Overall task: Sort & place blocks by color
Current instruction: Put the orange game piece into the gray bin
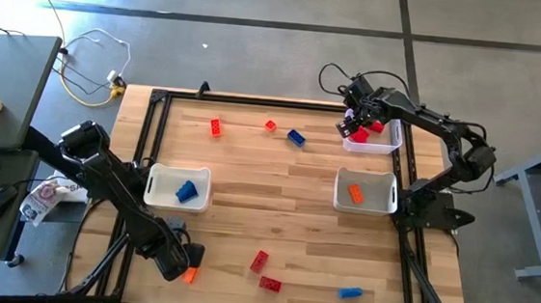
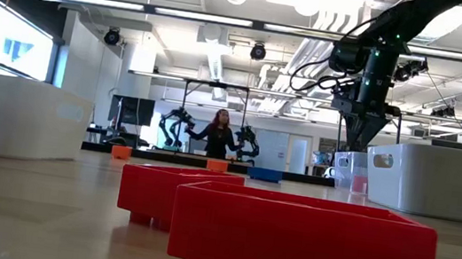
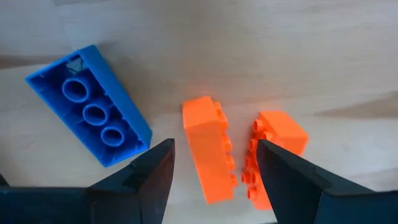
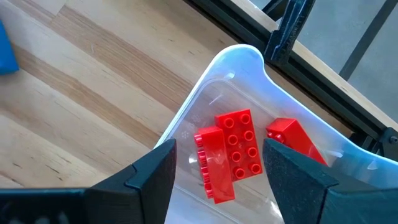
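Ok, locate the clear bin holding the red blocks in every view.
High view: clear bin at the far right, under the right tool.
Low view: right of centre, below that tool.
Left wrist view: not in it.
Right wrist view: fills the middle.
Shared landmark: the right tool.

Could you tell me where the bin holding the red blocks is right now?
In the high view the clear bin sits at the table's far right edge, directly under the right gripper, just beyond the white bin holding an orange block.

the blocks (image 1: 260, 261) are red, orange and blue, the table (image 1: 279, 172) is light wood with darker stripes, three bins (image 1: 163, 187) are white or clear, and both arms (image 1: 117, 193) are black.
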You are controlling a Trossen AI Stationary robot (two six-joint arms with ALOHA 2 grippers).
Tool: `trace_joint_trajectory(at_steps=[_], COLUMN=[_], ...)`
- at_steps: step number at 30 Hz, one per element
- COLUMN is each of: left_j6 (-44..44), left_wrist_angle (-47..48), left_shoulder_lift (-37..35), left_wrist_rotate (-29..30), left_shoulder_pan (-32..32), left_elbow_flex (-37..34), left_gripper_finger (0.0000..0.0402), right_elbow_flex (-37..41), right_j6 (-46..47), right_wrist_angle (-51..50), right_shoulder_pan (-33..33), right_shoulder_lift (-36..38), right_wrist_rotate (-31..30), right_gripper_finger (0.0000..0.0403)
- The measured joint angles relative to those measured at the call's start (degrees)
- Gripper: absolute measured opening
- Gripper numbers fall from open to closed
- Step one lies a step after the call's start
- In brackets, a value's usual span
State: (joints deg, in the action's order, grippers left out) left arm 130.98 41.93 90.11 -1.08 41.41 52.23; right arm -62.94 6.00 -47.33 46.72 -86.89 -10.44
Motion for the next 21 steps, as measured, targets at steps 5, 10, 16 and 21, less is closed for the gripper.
trace_joint_trajectory(at_steps=[5,10,16,21], left_j6=[-0.1,-1.9,-2.4,-4.1], left_wrist_angle=[-0.4,-3.4,-4.7,-4.2], left_shoulder_lift=[2.9,5.7,6.9,6.9], left_wrist_rotate=[-0.6,0.0,-1.1,-1.2], left_shoulder_pan=[0.0,0.0,0.0,0.0], left_elbow_flex=[0.0,0.0,0.0,0.0], left_gripper_finger=[0.0211,0.0211,0.0204,0.0156], right_elbow_flex=[0.0,0.0,0.0,0.0], right_j6=[0.0,0.0,0.0,0.0], right_wrist_angle=[0.2,0.1,0.1,0.1], right_shoulder_pan=[0.0,0.0,0.0,0.0], right_shoulder_lift=[0.0,0.0,0.0,0.0], right_wrist_rotate=[0.0,0.1,0.1,0.1], right_gripper_finger=[0.0224,0.0224,0.0224,0.0224])
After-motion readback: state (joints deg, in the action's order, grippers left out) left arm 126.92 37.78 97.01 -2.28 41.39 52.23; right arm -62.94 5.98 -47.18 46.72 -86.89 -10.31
